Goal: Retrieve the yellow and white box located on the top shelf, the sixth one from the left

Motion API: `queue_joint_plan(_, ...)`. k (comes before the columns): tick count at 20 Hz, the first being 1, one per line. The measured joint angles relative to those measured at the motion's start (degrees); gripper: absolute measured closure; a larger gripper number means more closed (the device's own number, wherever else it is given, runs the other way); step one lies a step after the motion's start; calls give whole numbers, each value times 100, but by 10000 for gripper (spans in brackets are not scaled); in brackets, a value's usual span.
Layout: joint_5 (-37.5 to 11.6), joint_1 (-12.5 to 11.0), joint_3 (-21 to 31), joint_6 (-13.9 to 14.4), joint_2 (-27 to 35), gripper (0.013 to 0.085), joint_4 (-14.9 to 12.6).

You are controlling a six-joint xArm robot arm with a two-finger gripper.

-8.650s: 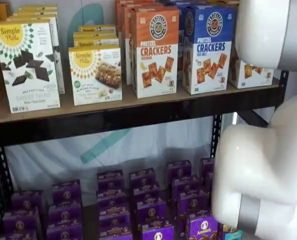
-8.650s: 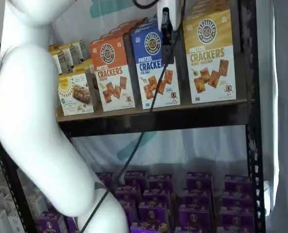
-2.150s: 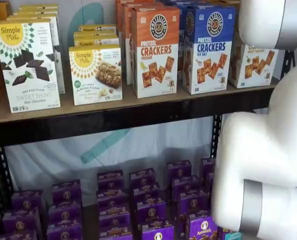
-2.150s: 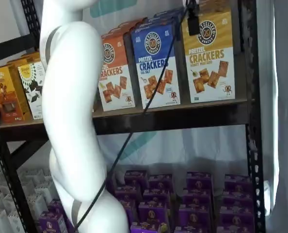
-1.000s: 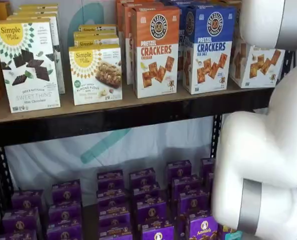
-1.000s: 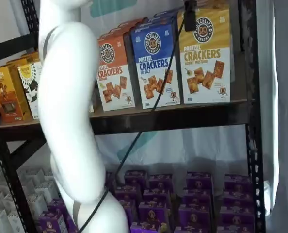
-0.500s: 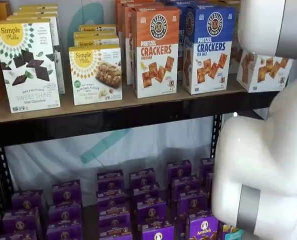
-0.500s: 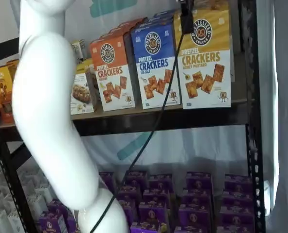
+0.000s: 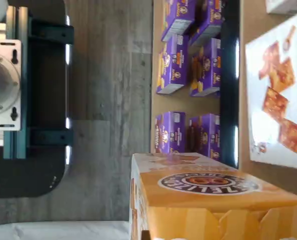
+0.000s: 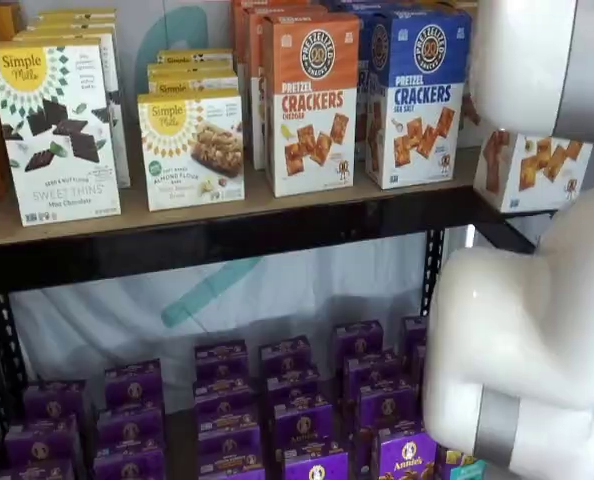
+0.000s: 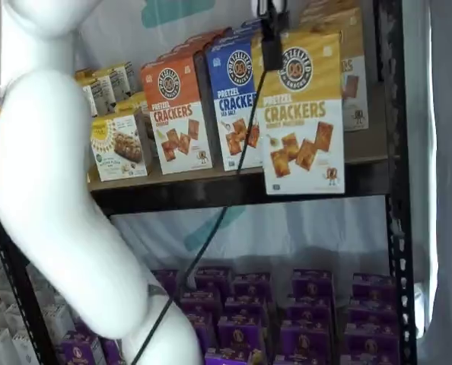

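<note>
Your yellow and white box (image 11: 302,114) is off the top shelf (image 11: 233,186): in a shelf view it hangs in front of the board's black rail, its lower edge dropping below shelf level, tilted slightly. In a shelf view only its white lower corner (image 10: 533,172) shows, past the shelf's end and beside the arm (image 10: 537,330). The wrist view shows its yellow top face with the round logo (image 9: 208,184) close under the camera.

The gripper (image 11: 272,34) comes down from the upper edge of the view onto the carton's top, fingers closed on it; only a black finger and the cable (image 11: 211,228) show, so you cannot see how deep the grip sits. You are in the withdrawal step, with the pick made and the carry-away left.

The next move, as I judge it, calls for pulling straight back until the carton's foot is well clear of the rail, keeping it level, since a tall carton held only by its top could swing.

Around it: the blue carton (image 11: 241,99) stands just beside the held box, the orange carton (image 11: 176,114) next along, and another yellow carton (image 11: 351,68) remains on the shelf behind. The rack's upright (image 11: 393,152) stands near the box's outer side; watch that edge. Purple boxes (image 11: 310,312) fill the lower level, well below.
</note>
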Motion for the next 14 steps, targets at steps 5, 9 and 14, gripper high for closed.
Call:
queue_joint_plan(5, 79, 483, 499, 403, -436, 410, -189)
queue_joint_plan(9, 86, 983, 962, 824, -832, 410, -373)
queue_joint_plan(14, 107, 1406, 1339, 1238, -1139, 410, -408)
